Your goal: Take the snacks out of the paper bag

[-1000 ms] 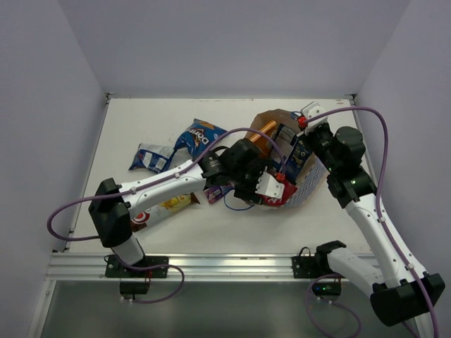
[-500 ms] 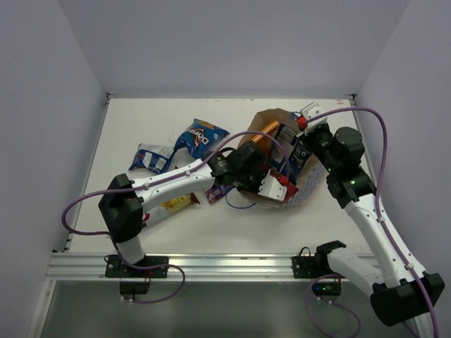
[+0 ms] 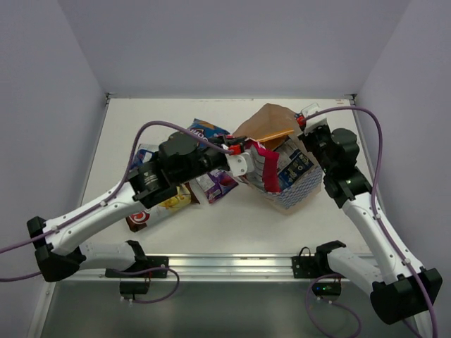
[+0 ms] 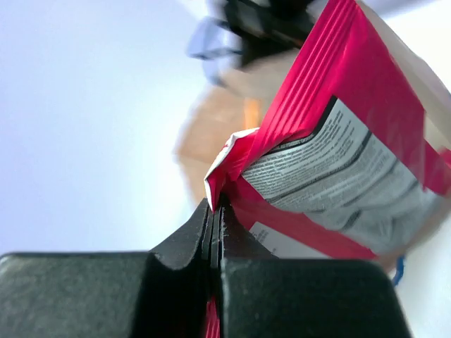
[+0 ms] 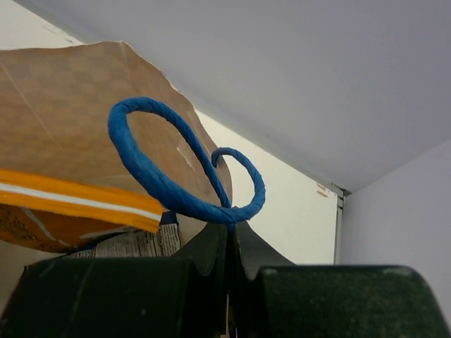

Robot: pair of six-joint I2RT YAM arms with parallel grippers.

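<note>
Worktop (image 3: 211, 218): you have a pale flat surface here, with most things around its middle.
Paper bag (image 3: 299, 176): you will find it toward the far right corner. It is tilted, with its checkered side facing the near edge and its brown inside showing at the mouth.
Red-brown chips bag (image 3: 144, 215): it lies toward the near left corner, partly hidden under your left arm.
Pink-red packet (image 3: 266, 169): it hangs in front of the bag's left side. Only its crimped top edge is pinched, and whether its lower end touches the bag cannot be told.
Blue packet (image 3: 204, 130): it lies left of the bag, nearer the far edge.
Blue-white packet (image 3: 144, 156): it lies toward the left edge, apart from the bag.
Purple packet (image 3: 215, 184): it lies just under your left wrist, left of the bag.
Orange packet (image 5: 63, 204): it is inside the bag, against the brown wall.
Left end effector (image 4: 213, 211): your fingers are closed tight on the pink-red packet's edge.
Right end effector (image 5: 229, 239): your fingers are clamped on the blue cord handle (image 5: 162, 179) at the bag's far right rim.
</note>
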